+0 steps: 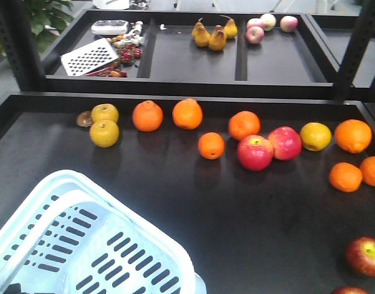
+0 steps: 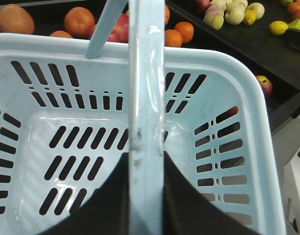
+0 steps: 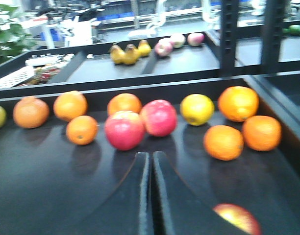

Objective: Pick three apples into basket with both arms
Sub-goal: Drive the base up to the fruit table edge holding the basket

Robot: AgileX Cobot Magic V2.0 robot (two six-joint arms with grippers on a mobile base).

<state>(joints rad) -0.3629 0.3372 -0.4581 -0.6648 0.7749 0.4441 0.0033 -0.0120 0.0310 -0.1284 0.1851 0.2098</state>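
The pale blue slotted basket [image 1: 138, 211] fills the lower left of the front view and holds no fruit. In the left wrist view my left gripper [image 2: 146, 156] is shut on the basket's handle [image 2: 146, 98], above the basket floor. A dark red apple [image 1: 365, 256] lies at the tray's lower right, with a second apple [image 1: 350, 290] cut off by the bottom edge. My right gripper [image 3: 151, 154] is shut with nothing in it, low over the dark tray; an apple [image 3: 238, 218] lies just to its right. Another apple [image 2: 264, 84] shows beyond the basket's right rim [image 2: 199, 54].
Two bright pink-red apples [image 1: 255, 152] [image 1: 285, 143] sit mid-tray among oranges [image 1: 211, 146] [image 1: 353, 135] and yellow fruit [image 1: 105, 133] [image 1: 315, 136]. A raised black lip [image 1: 175, 98] bounds the tray's far side. Behind it a shelf holds pears [image 1: 210, 33] and a grater [image 1: 89, 58].
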